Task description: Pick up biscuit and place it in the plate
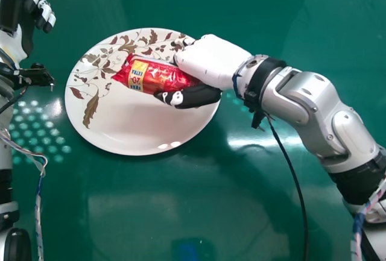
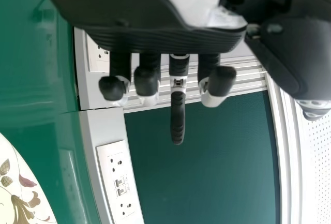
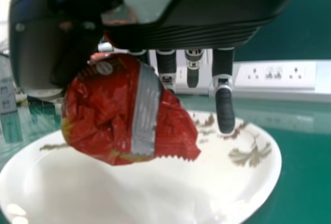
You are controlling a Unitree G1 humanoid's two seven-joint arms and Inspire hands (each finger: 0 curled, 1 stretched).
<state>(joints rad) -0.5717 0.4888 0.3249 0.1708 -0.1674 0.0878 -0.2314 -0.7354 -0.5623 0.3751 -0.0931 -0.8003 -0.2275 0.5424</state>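
Nearest me, the glossy green surface (image 1: pixel 151 213) runs under everything, and my right arm (image 1: pixel 292 98) comes in over it from the right side of the head view, a black cable (image 1: pixel 292 164) trailing from the wrist. Farther out sits the white plate (image 1: pixel 142 137), brown leaves printed round its far and left parts. Above the plate I have the biscuit (image 1: pixel 154 75), a shiny red packet with a yellow patch, lying roughly crosswise with one crimped end toward the plate's left side. My right hand (image 1: pixel 208 59) has it grasped at the other end: the thumb (image 1: pixel 196 96) presses on the near side and the fingers (image 3: pixel 224 111) bend round the far side, spread unevenly, so the opening is about as wide as the packet. In the right wrist view the crinkled wrapper bulges below the thumb, with the plate beneath it; how much gap lies between them I can't judge. Off at the far left is my left hand (image 1: pixel 43 12), holding nothing, its fingers loose and parted, some more bent than others, well apart from the packet. Farthest, beyond the surface, I see a white socket panel (image 3: pixel 276 74).
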